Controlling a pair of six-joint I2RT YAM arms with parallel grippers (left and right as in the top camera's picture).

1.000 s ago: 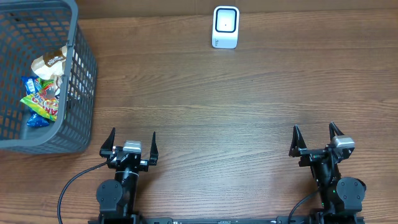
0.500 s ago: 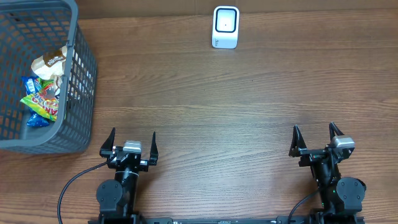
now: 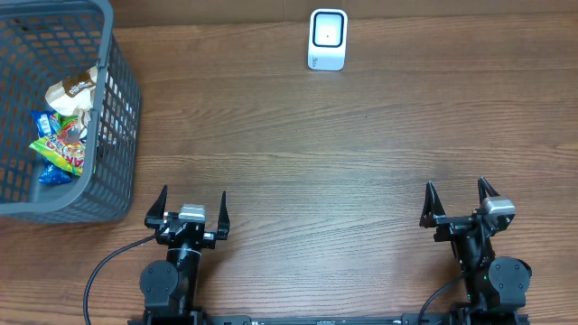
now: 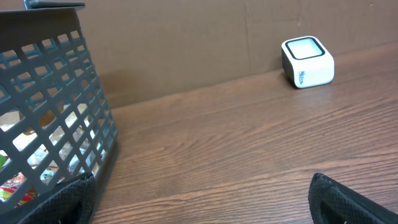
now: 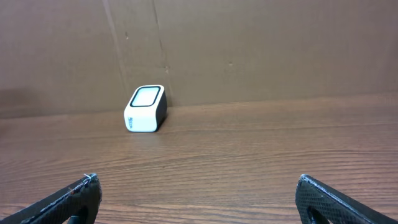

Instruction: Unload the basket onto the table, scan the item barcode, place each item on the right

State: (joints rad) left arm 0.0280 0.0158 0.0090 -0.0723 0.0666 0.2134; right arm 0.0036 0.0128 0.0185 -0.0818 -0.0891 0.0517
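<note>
Nothing had moved: the left gripper (image 3: 193,193) and right gripper (image 3: 456,185) stayed parked, jaws wide apart and empty. The items (image 3: 60,143) lay in the basket (image 3: 120,108), ahead and left of the left gripper. The scanner (image 3: 327,39) stood well ahead, between both. Scanning had not begun.

A brown wooden table (image 3: 361,153) fills the view, backed by a plain cardboard wall (image 5: 249,43). A grey plastic mesh basket (image 3: 122,135) stands at its far left corner
</note>
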